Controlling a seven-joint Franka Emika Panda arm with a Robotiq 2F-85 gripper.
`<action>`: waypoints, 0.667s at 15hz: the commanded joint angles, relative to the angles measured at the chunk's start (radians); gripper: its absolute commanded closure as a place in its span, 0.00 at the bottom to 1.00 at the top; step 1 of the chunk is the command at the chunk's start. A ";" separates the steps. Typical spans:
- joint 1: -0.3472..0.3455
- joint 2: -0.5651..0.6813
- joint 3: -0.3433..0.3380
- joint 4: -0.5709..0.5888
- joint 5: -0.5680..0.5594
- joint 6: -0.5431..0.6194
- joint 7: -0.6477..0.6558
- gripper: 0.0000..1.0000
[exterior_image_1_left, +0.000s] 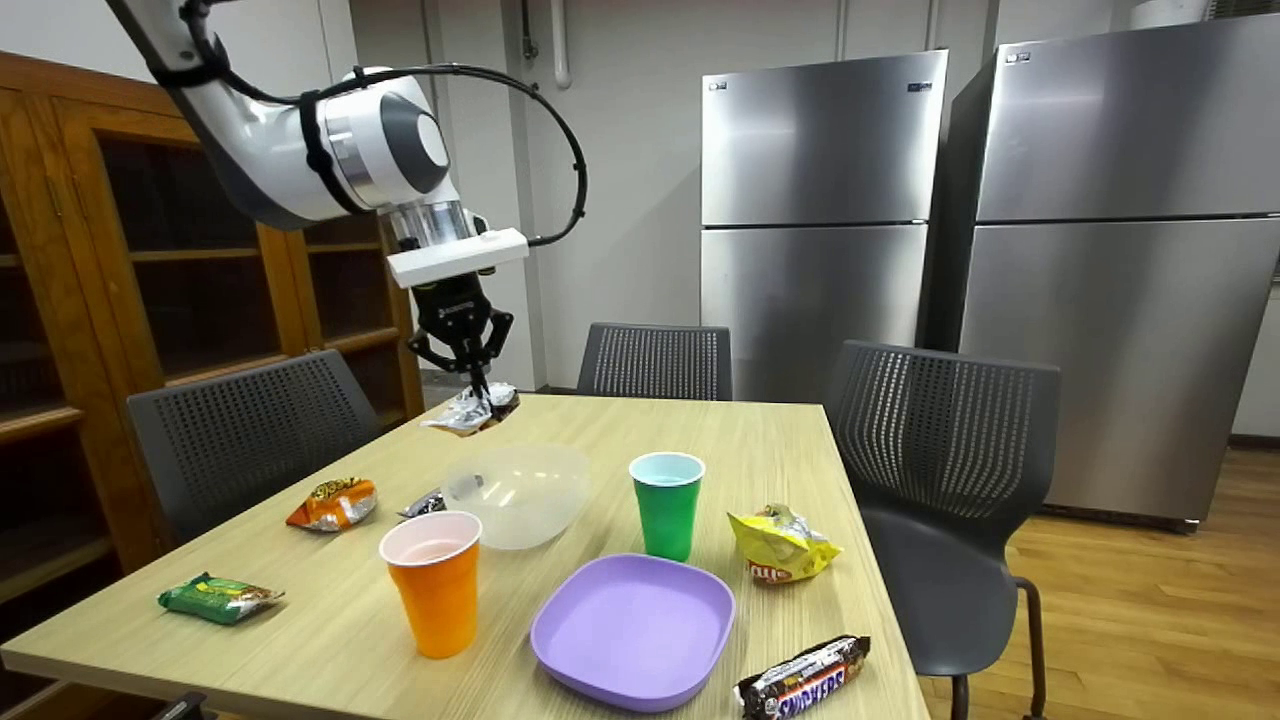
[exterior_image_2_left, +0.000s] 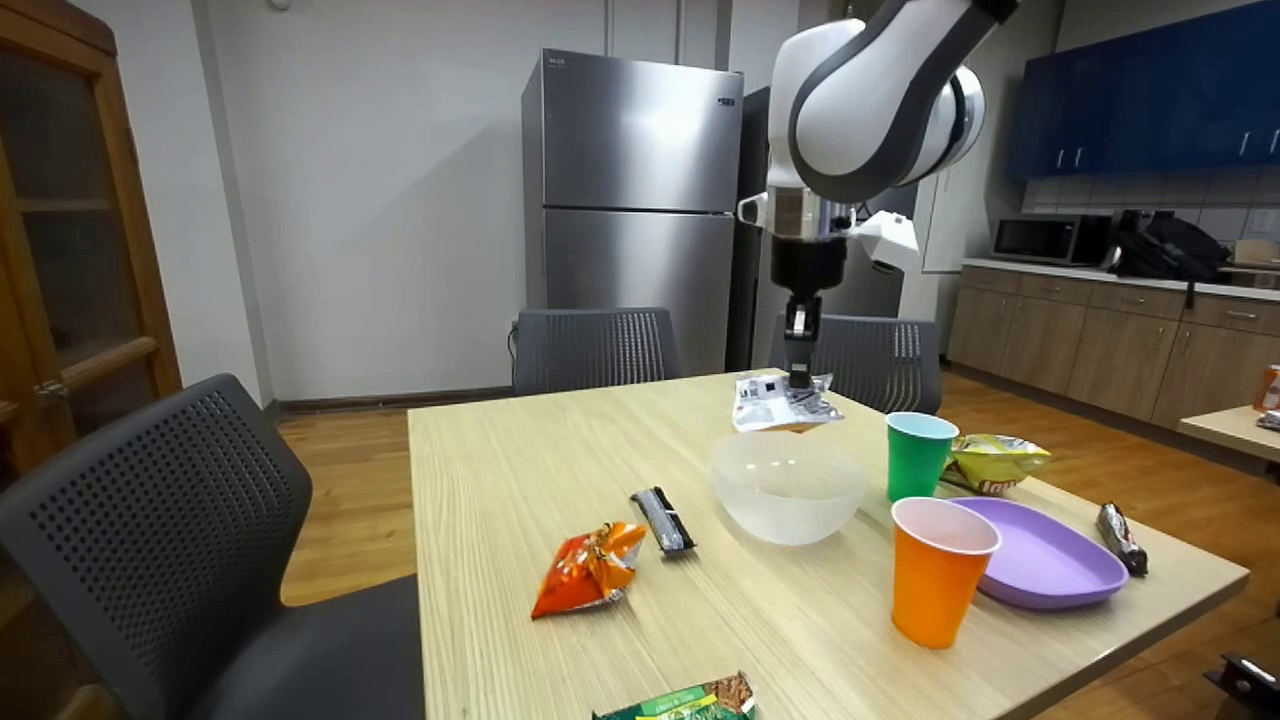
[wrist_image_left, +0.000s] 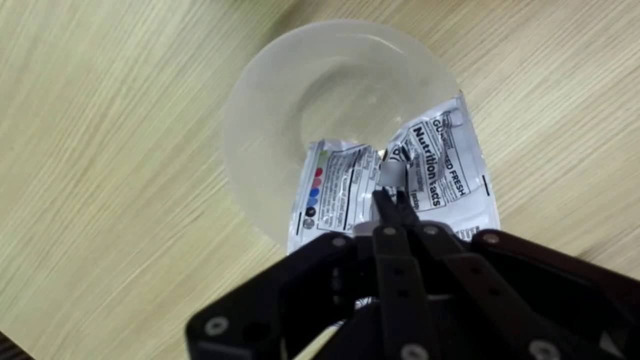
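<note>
Two fingers tight on one packet near one bowl.

In an exterior view, the white arm stretched in from ten o'clock, bent at the wrist. The black gripper pointed down to six o'clock. In the wrist view its two fingers pointed to twelve o'clock, pinched together.

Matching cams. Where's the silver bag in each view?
In an exterior view: silver bag left of centre, pinched by the gripper.
In an exterior view: silver bag right of centre, just higher in frame than the bowl.
Wrist view: silver bag right of centre, overlapping the bowl.
Shared landmark: bowl, in all three.
</note>
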 joint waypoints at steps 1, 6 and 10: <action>-0.034 0.002 -0.018 -0.012 0.009 0.019 0.027 1.00; -0.054 0.046 -0.044 -0.004 -0.001 0.024 0.047 1.00; -0.057 0.083 -0.047 0.005 0.001 0.022 0.067 1.00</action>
